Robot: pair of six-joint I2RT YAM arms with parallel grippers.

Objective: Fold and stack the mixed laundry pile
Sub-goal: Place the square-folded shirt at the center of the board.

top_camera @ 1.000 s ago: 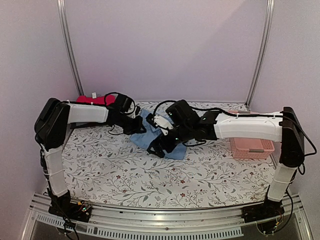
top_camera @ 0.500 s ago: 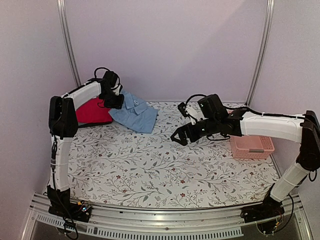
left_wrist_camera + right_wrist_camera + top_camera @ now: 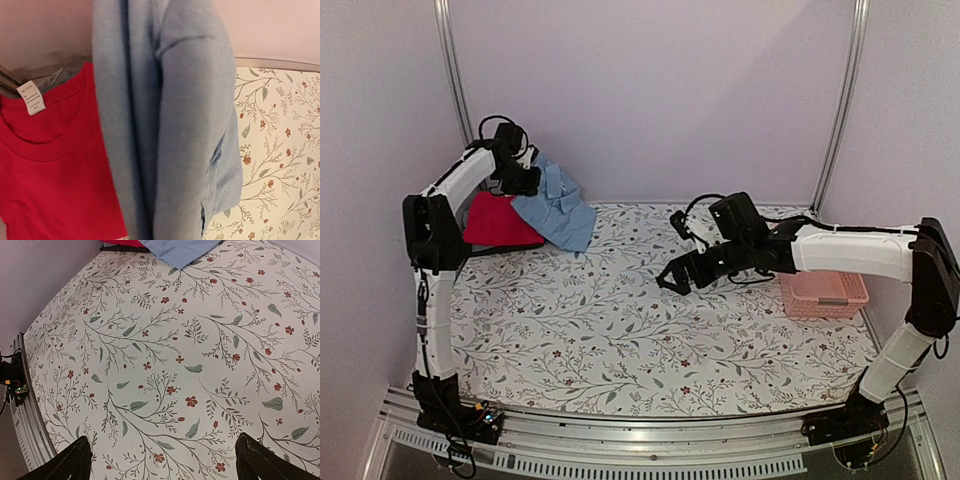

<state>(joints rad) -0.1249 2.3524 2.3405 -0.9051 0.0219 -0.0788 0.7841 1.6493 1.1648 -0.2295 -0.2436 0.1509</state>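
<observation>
Laundry is all up in the far left corner: the left gripper (image 3: 518, 178), high near the back wall, is clamped tight on the light blue shirt (image 3: 558, 208). The shirt hangs down from it in long folds, its lower end reaching the floral tablecloth (image 3: 620, 340). Right beside it, partly under the shirt's left edge, the red T-shirt (image 3: 496, 222) lies flat on top of other, darker laundry. From the left wrist camera the blue fabric drops straight down the middle of the view, covering the right side of the red T-shirt, whose round neckline shows a white label (image 3: 31, 97); this gripper's own fingers I cannot make out there. Over on the other side, the right gripper (image 3: 676, 277) hovers above the tablecloth towards centre-right, well apart from both garments, jaws spread wide with nothing between them. Its wrist camera confirms it: two dark fingertips (image 3: 70, 465) at the bottom corners of the view, bare floral cloth between them, and a corner of the blue shirt at the top edge. The pink basket (image 3: 825, 293) sits at the right edge, near the right arm.
</observation>
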